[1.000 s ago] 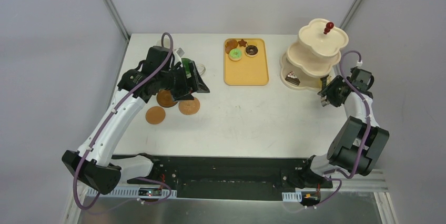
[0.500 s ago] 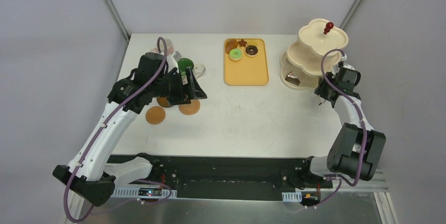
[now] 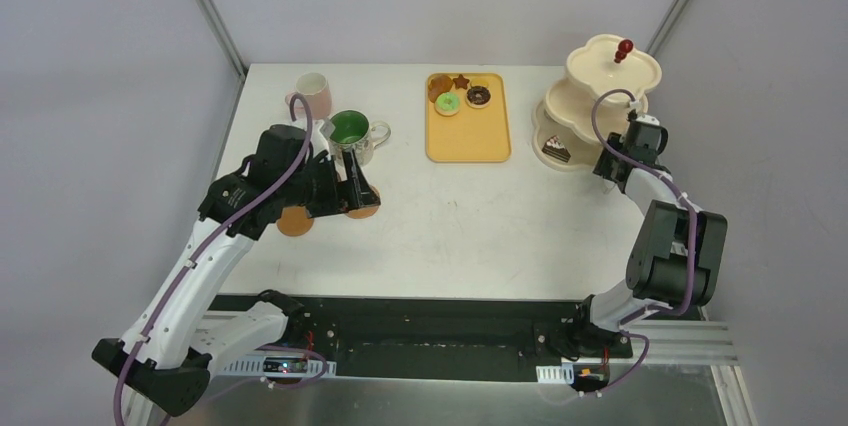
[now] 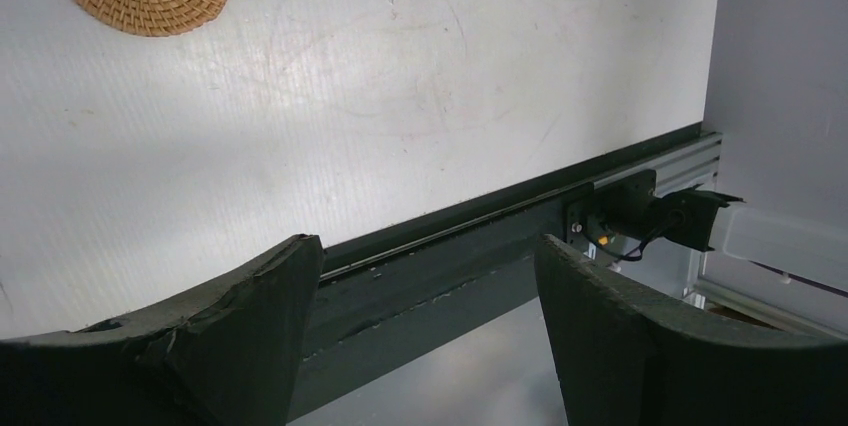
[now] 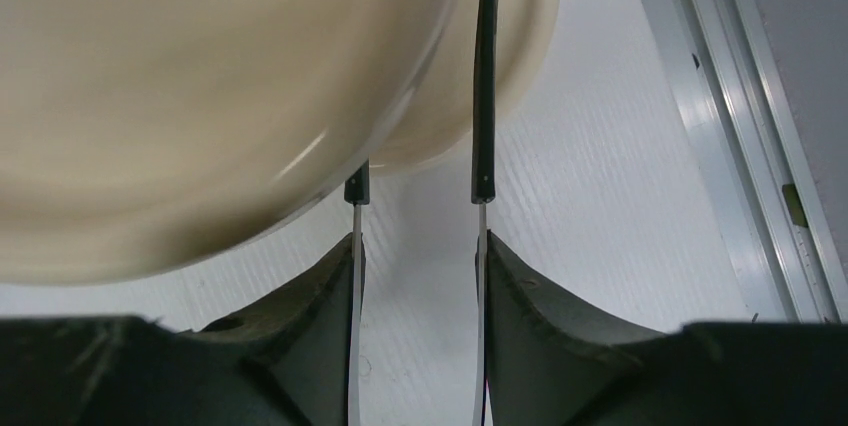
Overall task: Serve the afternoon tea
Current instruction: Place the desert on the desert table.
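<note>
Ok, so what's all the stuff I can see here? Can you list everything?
pale mug: one, pinkish, far left corner of the table
green mug: one, green inside, beside the pale mug
coasters: two showing, brown, partly under the left arm
tray: one, yellow, far middle
toy pastries: four, green and browns, on the tray
cake slice: one, dark, on the stand's bottom tier
stand: one, cream with red knob, far right
tongs: one pair, black, in the right gripper
table: one, white
left gripper: open, empty, over the coasters
right gripper: shut on the tongs, by the stand
</note>
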Controlling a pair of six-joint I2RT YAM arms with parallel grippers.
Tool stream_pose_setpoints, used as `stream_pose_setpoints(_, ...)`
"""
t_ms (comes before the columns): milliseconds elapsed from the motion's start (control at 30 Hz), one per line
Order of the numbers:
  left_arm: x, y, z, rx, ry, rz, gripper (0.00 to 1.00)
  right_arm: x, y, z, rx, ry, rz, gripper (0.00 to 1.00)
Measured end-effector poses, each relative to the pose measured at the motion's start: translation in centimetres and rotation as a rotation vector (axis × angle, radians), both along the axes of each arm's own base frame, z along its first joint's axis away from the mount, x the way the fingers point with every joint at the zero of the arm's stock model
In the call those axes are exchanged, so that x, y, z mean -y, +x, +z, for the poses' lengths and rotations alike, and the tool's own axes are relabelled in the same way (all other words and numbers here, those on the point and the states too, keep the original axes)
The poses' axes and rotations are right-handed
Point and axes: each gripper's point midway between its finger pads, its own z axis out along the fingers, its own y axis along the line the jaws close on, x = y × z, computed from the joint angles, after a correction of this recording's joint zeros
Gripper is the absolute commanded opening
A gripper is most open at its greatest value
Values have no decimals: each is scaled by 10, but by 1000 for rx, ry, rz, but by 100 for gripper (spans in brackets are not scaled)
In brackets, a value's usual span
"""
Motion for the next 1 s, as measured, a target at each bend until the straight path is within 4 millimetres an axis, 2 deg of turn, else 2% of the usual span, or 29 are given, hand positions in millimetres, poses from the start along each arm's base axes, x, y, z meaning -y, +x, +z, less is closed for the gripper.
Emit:
stream_pose_setpoints(167, -3, -1, 0, 17, 8, -2, 80, 2, 7, 6, 26, -44, -6, 31)
stream_pose_setpoints(300, -3, 0, -1, 24, 16, -11, 81, 4, 14, 7, 25, -61, -16, 47)
stream_pose_setpoints(433, -3, 2, 0, 29, 25, -9, 81, 6, 20, 7, 24, -82, -24, 55)
stream_pose_setpoints(567, -4, 5, 0, 32, 33, -1, 81, 5, 21, 8, 21, -102, -24, 57)
stream_pose_setpoints(833, -3, 8, -1, 26, 38, 1, 81, 7, 20, 8, 14, -121, -33, 55)
stream_pose_setpoints(1000, -3, 9, -1, 25, 39, 2, 81, 5, 8, 6, 5, -129, -43, 55)
